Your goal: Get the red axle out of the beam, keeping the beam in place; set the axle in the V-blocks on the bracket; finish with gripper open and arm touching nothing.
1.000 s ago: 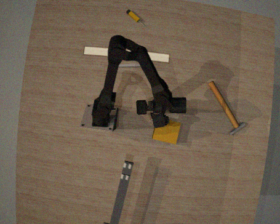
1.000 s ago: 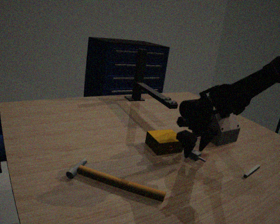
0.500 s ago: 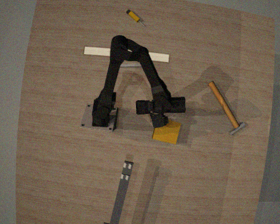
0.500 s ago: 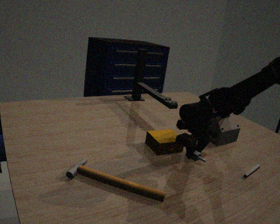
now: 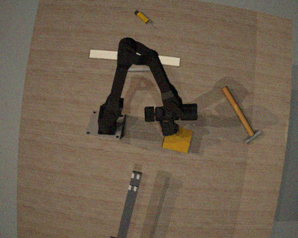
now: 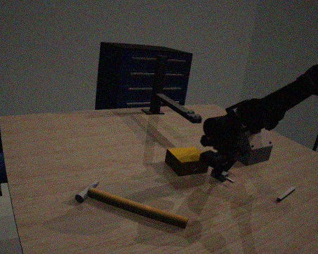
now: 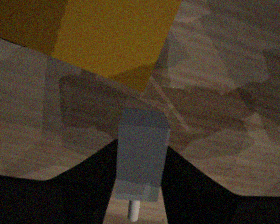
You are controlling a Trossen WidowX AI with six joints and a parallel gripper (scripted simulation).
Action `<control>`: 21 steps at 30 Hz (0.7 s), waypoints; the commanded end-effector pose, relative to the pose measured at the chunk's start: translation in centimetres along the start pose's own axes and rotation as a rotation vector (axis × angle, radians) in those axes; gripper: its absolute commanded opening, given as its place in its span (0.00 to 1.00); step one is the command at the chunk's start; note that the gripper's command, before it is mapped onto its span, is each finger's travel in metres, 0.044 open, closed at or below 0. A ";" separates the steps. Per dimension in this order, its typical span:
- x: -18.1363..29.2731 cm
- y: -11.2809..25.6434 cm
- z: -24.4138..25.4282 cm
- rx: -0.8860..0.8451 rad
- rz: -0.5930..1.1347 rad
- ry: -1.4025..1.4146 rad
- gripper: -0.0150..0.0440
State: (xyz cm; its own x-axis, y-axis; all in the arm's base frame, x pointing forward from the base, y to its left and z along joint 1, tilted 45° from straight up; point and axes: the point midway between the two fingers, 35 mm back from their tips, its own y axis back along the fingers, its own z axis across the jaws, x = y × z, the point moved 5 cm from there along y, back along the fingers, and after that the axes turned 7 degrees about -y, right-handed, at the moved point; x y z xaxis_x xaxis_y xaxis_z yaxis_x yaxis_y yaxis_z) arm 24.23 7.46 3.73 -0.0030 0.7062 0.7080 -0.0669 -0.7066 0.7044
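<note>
Just beside the yellow block (image 5: 177,141) (image 6: 185,155) (image 7: 109,40), a small grey block (image 6: 219,177) (image 7: 142,155) with a pale pin is gripped by the hand (image 5: 169,129) (image 6: 220,172) (image 7: 140,147). Apart from the yellow block, the bracket (image 5: 129,204) (image 6: 175,106) is held above the tabletop (image 5: 72,183) (image 6: 77,150) (image 7: 212,165), no axle being seen in its V-blocks (image 5: 134,181) (image 6: 193,115). The red axle's place cannot be told.

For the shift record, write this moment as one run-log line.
gripper: shut on grey block | yellow-topped block: beside it, ungripped
</note>
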 end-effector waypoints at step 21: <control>-0.8 8.0 0.1 -0.004 -0.004 0.002 0.25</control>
State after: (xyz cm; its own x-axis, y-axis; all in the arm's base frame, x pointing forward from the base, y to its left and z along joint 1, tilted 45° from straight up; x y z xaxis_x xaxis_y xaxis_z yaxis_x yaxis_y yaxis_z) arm 23.76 1.44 8.48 0.0030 0.7046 0.7096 -0.0671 -0.7079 0.7031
